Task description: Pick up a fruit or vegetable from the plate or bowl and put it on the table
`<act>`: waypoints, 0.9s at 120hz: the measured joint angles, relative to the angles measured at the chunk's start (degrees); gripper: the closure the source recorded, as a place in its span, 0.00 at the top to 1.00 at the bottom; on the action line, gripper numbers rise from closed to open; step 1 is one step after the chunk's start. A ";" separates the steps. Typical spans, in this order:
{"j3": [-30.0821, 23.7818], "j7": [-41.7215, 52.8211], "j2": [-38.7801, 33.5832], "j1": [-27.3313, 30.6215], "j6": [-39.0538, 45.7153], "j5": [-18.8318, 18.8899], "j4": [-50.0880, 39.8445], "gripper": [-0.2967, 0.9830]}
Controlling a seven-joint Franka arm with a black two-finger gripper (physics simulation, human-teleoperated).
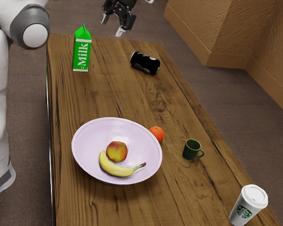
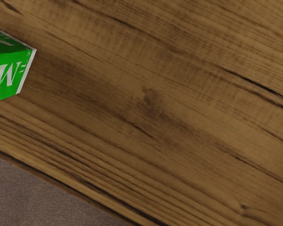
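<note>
Banana (image 1: 114, 170) and red-yellow fruit (image 1: 117, 151), one of each, both in your one pale lilac bowl (image 1: 87, 143). Banana curves right beside the round one, stem end toward the exterior view's right. Count in bowl: two.

Third piece is one orange (image 1: 156, 133), already on your table (image 1: 94, 99), at the bowl's far side toward the exterior view's right. Rim covers part of it, so I can't say for sure whether they touch.

Farther out, you have one dark green mug (image 1: 190, 150), gold rim, upright, handle to the exterior view's right. Past it, one white lidded coffee cup (image 1: 250, 200), green logo, near the table's edge.

Toward the table's other end: one black can (image 1: 145, 63) lying on its side, and one green milk carton (image 1: 82, 49) standing upright. Two drink containers there, well apart from the bowl.

Your one gripper (image 1: 112, 26) is up at that same end, well apart from the fruit. Its two fingers stand spread, with a visible gap. Wrist view gives you wood grain, part of the carton and a strip of floor (image 2: 33, 202) past the table's edge.
</note>
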 joint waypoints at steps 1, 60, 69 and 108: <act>0.01 0.01 0.01 -0.15 0.73 0.03 -0.04 0.76; -10.46 0.47 3.44 -14.21 14.40 2.84 11.83 0.75; -12.44 0.60 4.08 -14.61 15.23 3.11 9.87 0.75; -17.35 0.81 -3.72 -14.51 21.77 -1.31 -20.90 0.75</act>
